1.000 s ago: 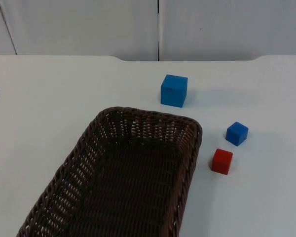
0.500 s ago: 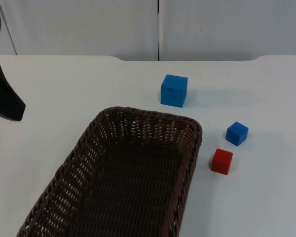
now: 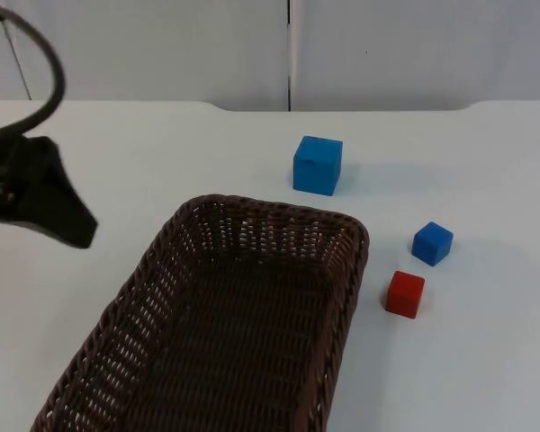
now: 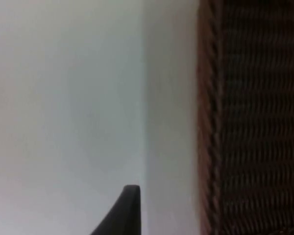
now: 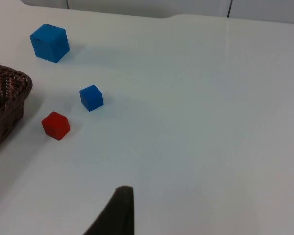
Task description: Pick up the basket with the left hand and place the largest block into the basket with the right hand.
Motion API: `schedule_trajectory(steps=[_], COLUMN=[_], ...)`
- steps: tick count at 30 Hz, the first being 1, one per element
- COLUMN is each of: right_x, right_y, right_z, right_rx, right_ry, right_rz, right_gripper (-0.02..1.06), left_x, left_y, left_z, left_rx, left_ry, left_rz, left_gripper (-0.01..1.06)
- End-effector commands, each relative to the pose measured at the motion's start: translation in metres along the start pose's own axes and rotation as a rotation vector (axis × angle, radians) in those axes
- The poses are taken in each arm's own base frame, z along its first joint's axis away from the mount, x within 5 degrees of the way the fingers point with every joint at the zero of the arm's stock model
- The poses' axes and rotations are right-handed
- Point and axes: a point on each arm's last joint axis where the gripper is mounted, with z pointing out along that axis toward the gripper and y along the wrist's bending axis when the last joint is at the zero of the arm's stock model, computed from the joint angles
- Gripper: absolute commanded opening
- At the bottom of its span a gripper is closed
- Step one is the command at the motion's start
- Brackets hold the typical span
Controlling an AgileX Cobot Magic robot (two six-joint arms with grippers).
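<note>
Basket (image 3: 243, 333): dark brown wicker, oblong, resting flat on the white table (image 3: 486, 360) toward 7 o'clock of the top view, nothing in it; your left wrist view catches its long wall (image 4: 245, 117) close alongside. Left gripper (image 3: 49, 202): you have brought it in from 9 o'clock over the last second, from a sliver at the edge to a full black shape just beside the basket's left rim, apart from it; whether its fingers are spread or closed cannot be told. Judgement: the approach to the basket is under way, the grasp not yet made. Large blue block (image 3: 318, 165): at 12 o'clock of the basket, near its far rim, unmoved; this is your right arm's item. Small blue block (image 3: 432, 243): at 3 o'clock, unmoved. Red block (image 3: 404, 293): just below it, near the basket's right corner, unmoved. Right gripper (image 5: 118, 208): waiting well clear of the blocks, finger state not discernible.
</note>
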Motion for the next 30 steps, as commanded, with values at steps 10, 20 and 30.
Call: schedule_trajectory(steps=[10, 20, 30], right_x=[0.0, 0.0, 0.0], right_y=[0.0, 0.0, 0.0], right_z=[0.0, 0.0, 0.0], right_rx=[0.006, 0.006, 0.006], right_ry=[-0.007, -0.007, -0.007], right_rz=[-0.002, -0.002, -0.002], right_gripper=[1.05, 1.05, 1.05], left_x=[-0.032, -0.029, -0.029], left_y=[0.009, 0.025, 0.009], left_z=[0.043, 0.083, 0.107], left_rx=[-0.047, -0.052, -0.06], left_ry=[0.111, 0.181, 0.181], left_rz=[0.014, 0.001, 0.105], left_gripper=[1.05, 1.05, 1.05])
